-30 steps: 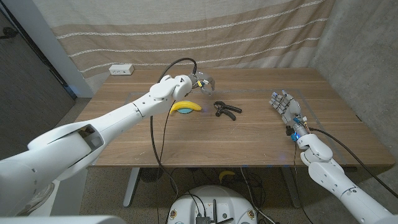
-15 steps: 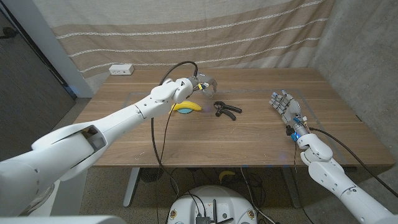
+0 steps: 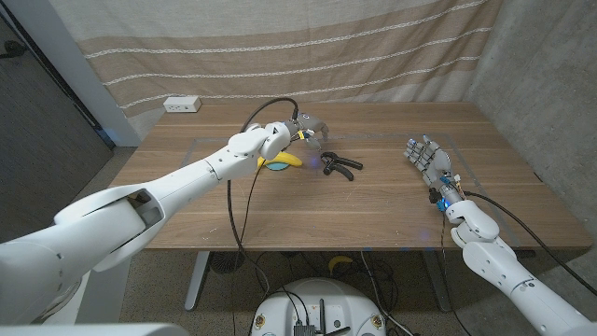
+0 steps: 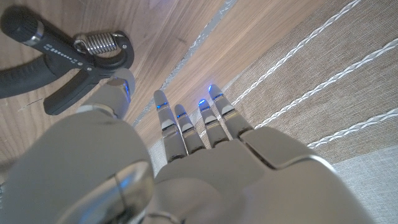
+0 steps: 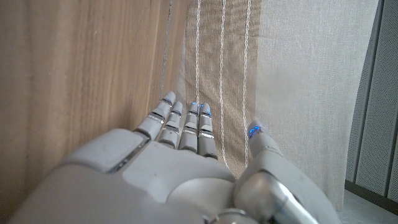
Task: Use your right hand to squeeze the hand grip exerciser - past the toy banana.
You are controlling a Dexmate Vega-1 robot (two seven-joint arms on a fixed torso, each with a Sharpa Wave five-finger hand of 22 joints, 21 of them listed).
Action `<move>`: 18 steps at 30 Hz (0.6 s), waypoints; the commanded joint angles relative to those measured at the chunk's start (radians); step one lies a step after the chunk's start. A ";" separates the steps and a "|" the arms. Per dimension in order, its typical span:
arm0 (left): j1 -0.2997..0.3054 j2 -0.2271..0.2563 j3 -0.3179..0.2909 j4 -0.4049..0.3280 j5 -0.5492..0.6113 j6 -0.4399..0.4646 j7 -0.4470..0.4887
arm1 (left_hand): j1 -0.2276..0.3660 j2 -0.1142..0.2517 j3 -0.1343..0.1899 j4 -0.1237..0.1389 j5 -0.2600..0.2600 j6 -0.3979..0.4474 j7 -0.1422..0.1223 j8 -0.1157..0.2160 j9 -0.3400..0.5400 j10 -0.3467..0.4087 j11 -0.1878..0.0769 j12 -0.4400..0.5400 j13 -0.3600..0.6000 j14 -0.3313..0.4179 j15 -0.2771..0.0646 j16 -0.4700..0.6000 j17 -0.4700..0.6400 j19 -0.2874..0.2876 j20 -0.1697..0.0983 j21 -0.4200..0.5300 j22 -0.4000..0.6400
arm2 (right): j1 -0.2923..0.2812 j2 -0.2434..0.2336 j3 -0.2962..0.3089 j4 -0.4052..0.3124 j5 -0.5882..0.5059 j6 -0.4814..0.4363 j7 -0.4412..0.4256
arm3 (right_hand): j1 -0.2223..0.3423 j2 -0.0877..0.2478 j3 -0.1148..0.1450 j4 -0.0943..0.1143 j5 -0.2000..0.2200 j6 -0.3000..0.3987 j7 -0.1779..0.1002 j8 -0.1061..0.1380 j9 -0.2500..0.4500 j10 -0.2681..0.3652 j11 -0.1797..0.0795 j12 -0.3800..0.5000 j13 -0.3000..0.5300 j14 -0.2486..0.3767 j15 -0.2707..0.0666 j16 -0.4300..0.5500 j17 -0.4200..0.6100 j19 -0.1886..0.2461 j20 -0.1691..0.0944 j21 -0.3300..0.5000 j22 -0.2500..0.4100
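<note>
A white power strip lies at the far left edge of the light brown wooden table, near the striped beige curtain that hangs behind it. The robot's white left arm reaches in across the table, and its left hand hovers with its fingers spread and nothing in them, above the yellow toy banana and just short of the exerciser. The left wrist view shows those fingers extended and apart, with the exerciser's coiled metal spring just past the thumb. The black hand grip exerciser with two handles and a steel coil spring lies on the table just right of the banana, at mid-table, untouched. Well apart, near the table's right edge, the right hand stands with its fingers straight and slightly apart, holding nothing.
</note>
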 commanded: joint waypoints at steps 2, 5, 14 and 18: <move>-0.015 -0.026 0.018 0.062 -0.016 -0.028 0.038 | 0.017 0.014 -0.005 0.004 0.002 0.001 0.009 -0.003 0.001 0.010 0.003 -0.001 0.006 0.010 -0.109 0.009 0.003 0.009 0.001 0.005 0.003 | 0.004 0.002 0.001 0.009 0.005 -0.003 0.005 | -0.004 -0.001 -0.002 0.000 0.006 0.008 -0.001 0.004 0.002 0.007 -0.001 0.003 0.004 0.007 0.000 0.004 0.004 0.010 0.003 0.004 0.002; -0.017 -0.033 0.022 0.079 -0.019 -0.036 0.060 | 0.022 0.020 -0.007 0.005 0.002 0.007 0.008 -0.001 0.001 0.012 0.003 -0.002 0.006 0.012 -0.110 0.010 0.003 0.010 0.000 0.005 0.003 | 0.003 0.001 0.001 0.009 0.004 -0.004 0.003 | -0.004 -0.001 -0.002 0.000 0.006 0.008 -0.001 0.004 0.002 0.007 -0.002 0.002 0.005 0.008 -0.001 0.004 0.005 0.011 0.003 0.004 0.002; -0.034 -0.057 0.040 0.129 -0.026 -0.053 0.098 | 0.039 0.021 -0.022 0.001 0.001 0.030 0.006 0.003 0.001 0.031 -0.004 -0.001 0.007 0.019 -0.118 0.009 0.002 0.017 -0.006 0.006 0.004 | 0.005 0.001 0.003 0.013 0.006 -0.006 0.005 | -0.005 -0.002 -0.002 0.000 0.005 0.009 0.000 0.003 0.002 0.007 -0.001 0.001 0.005 0.008 0.001 0.004 0.007 0.011 0.004 0.004 0.002; -0.044 -0.070 0.051 0.154 -0.027 -0.060 0.110 | 0.042 0.016 -0.028 -0.001 0.000 0.038 0.006 0.006 0.001 0.032 -0.007 -0.002 0.007 0.020 -0.120 0.008 0.002 0.018 -0.007 0.005 0.004 | 0.006 0.001 0.003 0.015 0.007 -0.007 0.006 | -0.006 -0.002 -0.002 0.000 0.005 0.010 0.000 0.002 0.002 0.007 -0.002 0.001 0.005 0.009 0.000 0.005 0.008 0.011 0.004 0.004 0.002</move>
